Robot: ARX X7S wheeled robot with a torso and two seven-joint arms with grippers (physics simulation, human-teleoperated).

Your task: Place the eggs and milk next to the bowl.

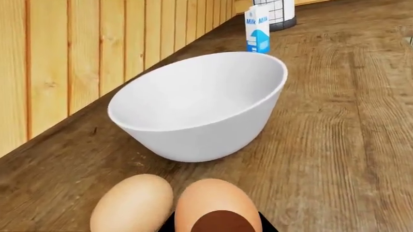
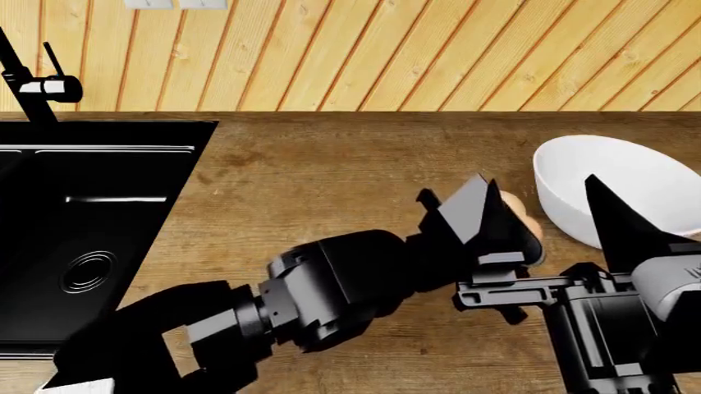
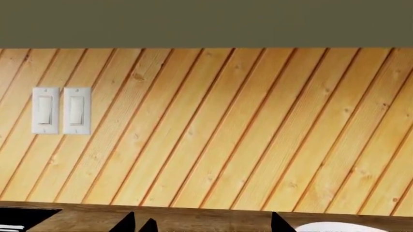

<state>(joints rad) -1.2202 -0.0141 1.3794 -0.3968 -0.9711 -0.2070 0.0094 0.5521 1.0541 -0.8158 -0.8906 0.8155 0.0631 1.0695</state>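
The white bowl point(image 1: 197, 104) stands on the wooden counter, with the milk point(image 1: 258, 30) upright beyond it near the wall. Two tan eggs sit just short of the bowl. One egg point(image 1: 132, 203) lies on the counter. The other egg point(image 1: 218, 203) sits between the black jaws of my left gripper point(image 1: 218, 228), which is shut on it. In the head view the left gripper point(image 2: 498, 220) is just left of the bowl point(image 2: 613, 185), with an egg point(image 2: 515, 205) showing at its tip. My right gripper point(image 2: 646, 238) is raised, open and empty, in front of the bowl.
A black sink point(image 2: 98, 213) with a faucet point(image 2: 33, 82) takes up the counter's left side. A white gridded object point(image 1: 281, 12) stands behind the milk. A wooden plank wall with two switches point(image 3: 61, 110) runs along the counter's back edge.
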